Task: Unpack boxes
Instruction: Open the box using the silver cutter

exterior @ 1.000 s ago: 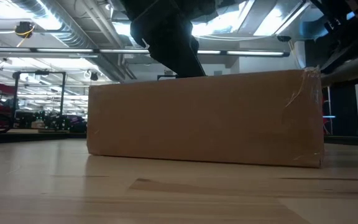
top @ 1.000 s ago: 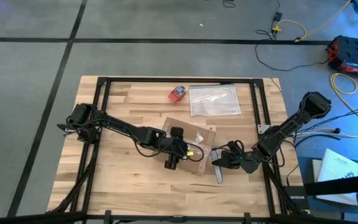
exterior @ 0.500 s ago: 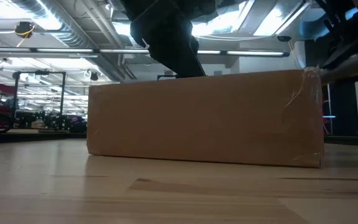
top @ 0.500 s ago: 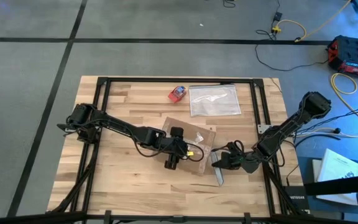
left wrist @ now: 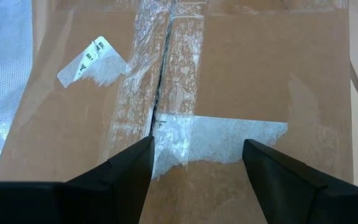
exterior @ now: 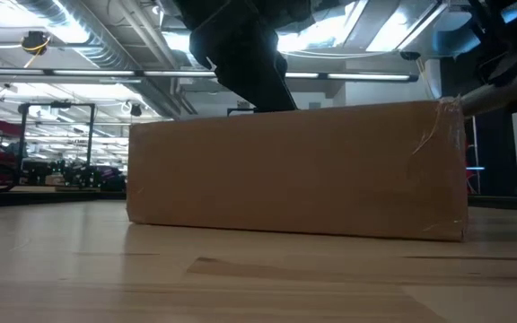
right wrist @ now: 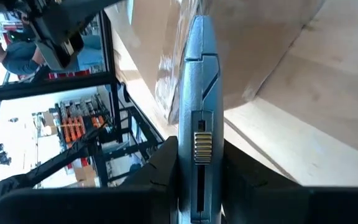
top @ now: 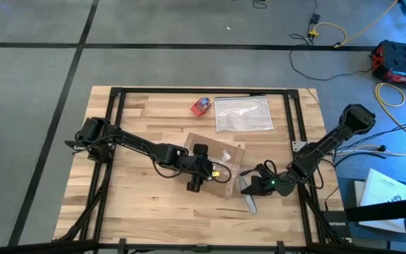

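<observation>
Presently the cardboard box [top: 216, 164] sits mid-bench [top: 139, 212], flaps taped shut. The left pincer [left wrist: 194, 165] hangs spread over the box's taped seam [left wrist: 160, 93]. The right pincer [top: 254, 186], beside the box's right edge, pinches a grey utility knife [right wrist: 197, 124].

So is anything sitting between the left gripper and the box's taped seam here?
Nothing visible. The left gripper hangs open directly over the cardboard box, its fingers straddling the taped seam with only bare tape and cardboard beneath.
</observation>
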`<state>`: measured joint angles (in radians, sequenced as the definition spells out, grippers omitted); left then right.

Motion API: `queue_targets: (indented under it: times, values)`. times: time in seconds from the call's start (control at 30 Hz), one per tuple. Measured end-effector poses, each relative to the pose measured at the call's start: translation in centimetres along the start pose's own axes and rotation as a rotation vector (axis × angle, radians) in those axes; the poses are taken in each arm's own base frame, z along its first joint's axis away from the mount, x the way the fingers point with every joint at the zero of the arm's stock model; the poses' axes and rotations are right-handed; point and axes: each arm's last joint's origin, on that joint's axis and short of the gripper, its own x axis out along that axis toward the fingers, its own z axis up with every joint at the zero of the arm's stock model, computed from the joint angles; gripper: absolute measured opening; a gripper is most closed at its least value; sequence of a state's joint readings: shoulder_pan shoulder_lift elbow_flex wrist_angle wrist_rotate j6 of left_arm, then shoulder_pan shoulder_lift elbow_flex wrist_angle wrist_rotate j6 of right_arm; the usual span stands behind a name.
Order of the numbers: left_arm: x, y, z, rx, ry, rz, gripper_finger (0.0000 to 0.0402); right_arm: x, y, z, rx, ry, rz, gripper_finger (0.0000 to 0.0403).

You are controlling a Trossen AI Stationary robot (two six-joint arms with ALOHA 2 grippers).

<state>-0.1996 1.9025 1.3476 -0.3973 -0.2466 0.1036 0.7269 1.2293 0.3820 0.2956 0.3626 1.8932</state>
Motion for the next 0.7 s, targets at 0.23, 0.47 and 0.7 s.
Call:
queue_targets:
  times: [0.23,0.47,0.7]
  values:
    - [0.0,0.0,0.0,0.000,-0.001,0.001,0.0235,0.0,1.0,-0.6,-0.068,0.116,0.053,0.0061]
    - [0.0,0.0,0.0,-0.001,-0.001,0.001,0.0235,-0.1,4.7,-1.5,-0.315,0.102,0.022,0.0061]
    - [0.0,0.0,0.0,0.000,-0.001,0.000,0.0235,-2.2,9.1,0.6,-0.596,0.028,-0.403,0.0061]
